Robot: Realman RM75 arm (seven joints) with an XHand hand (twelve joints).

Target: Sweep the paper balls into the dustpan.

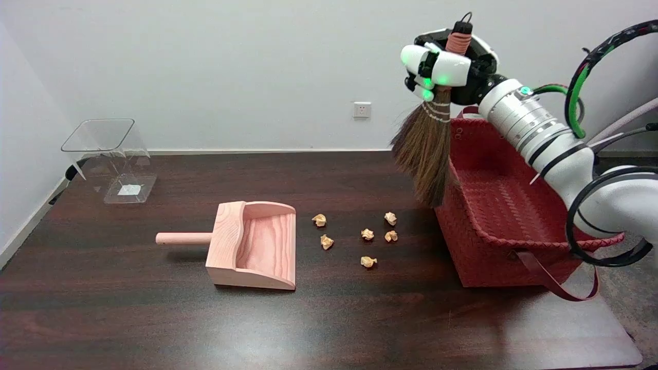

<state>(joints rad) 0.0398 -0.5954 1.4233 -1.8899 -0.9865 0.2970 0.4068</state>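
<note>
My right hand [443, 67] grips the handle of a small straw broom [425, 149], held high above the table. The brown bristles hang down over the left rim of the red basket, well above and right of the paper balls. Several crumpled tan paper balls lie scattered on the dark table, from one [319, 220] nearest the dustpan to one [390, 218] nearest the basket, with another [368, 261] closest to the front. The pale wooden dustpan [257, 244] lies flat left of them, mouth facing right, handle pointing left.
A red woven basket [506, 205] with a strap stands at the right, under my arm. A clear plastic bin [115, 156] stands upright at the far left corner. The dark wooden table [329, 318] extends toward the front.
</note>
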